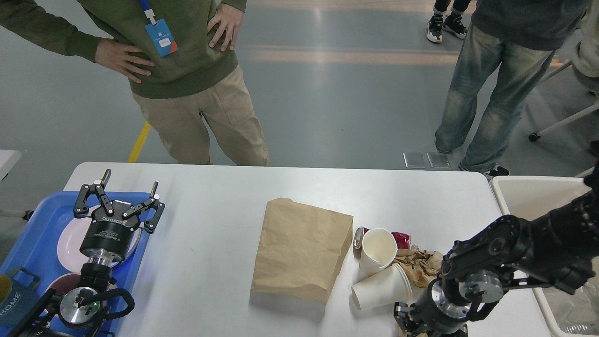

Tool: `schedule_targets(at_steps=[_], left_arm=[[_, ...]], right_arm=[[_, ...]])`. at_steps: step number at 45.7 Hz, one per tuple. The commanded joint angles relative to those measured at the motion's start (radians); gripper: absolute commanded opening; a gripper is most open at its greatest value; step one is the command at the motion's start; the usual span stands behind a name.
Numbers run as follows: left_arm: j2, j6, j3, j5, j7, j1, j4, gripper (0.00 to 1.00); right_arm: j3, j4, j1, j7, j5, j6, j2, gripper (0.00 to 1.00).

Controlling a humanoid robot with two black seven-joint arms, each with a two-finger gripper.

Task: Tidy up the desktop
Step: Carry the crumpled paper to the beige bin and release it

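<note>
The desktop (210,234) is a wide white table top. On it lie a flat brown paper bag (302,248), an upright white paper cup (376,250), stacked paper cups (381,290) on their side, a red can (402,239) behind the upright cup and crumpled brown paper (423,267). My left gripper (129,182) stands open and empty over the right edge of the blue tray (37,229). My right gripper (406,320) is low at the bottom edge, just right of the lying cups; its fingers are dark and mostly cut off.
A beige bin (529,196) stands off the table's right end, with my right arm across it. The blue tray holds a white plate (65,245), a darker dish and a mug (14,302). Two people stand beyond the table's far edge.
</note>
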Motion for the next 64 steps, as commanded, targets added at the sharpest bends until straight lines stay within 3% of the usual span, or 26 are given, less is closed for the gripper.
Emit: schedule_targets(at_steps=[1, 16, 23, 26, 37, 46, 56, 64], left_arm=[[0.001, 0.0, -0.001, 0.0, 0.0, 0.0, 0.0, 0.97], [-0.001, 0.0, -0.001, 0.0, 0.0, 0.0, 0.0, 0.97], [0.001, 0.0, -0.001, 0.0, 0.0, 0.0, 0.0, 0.97], [-0.001, 0.0, -0.001, 0.0, 0.0, 0.0, 0.0, 0.97], [0.001, 0.0, -0.001, 0.0, 0.0, 0.0, 0.0, 0.97], [-0.001, 0.0, -0.001, 0.0, 0.0, -0.002, 0.0, 0.97], [-0.001, 0.0, 0.001, 0.0, 0.0, 0.0, 0.0, 0.97], [-0.001, 0.0, 0.001, 0.0, 0.0, 0.0, 0.001, 0.97]], right_arm=[[-0.02, 0.062, 0.136, 0.0, 0.023, 0.104, -0.093, 0.0], [-0.378, 0.194, 0.758, 0.026, 0.132, 0.373, -0.171, 0.0], [-0.491, 0.194, 0.936, 0.124, 0.147, 0.48, -0.187, 0.0], [-0.528, 0.194, 0.965, 0.141, 0.147, 0.486, -0.187, 0.0], [-0.608, 0.174, 0.98, 0.136, 0.146, 0.479, -0.186, 0.0], [-0.704, 0.033, 0.938, 0.13, 0.135, 0.463, -0.22, 0.0], [-0.714, -0.229, 0.705, 0.13, 0.127, 0.398, -0.341, 0.0], [-0.619, -0.449, 0.39, 0.13, 0.13, 0.246, -0.41, 0.0]])
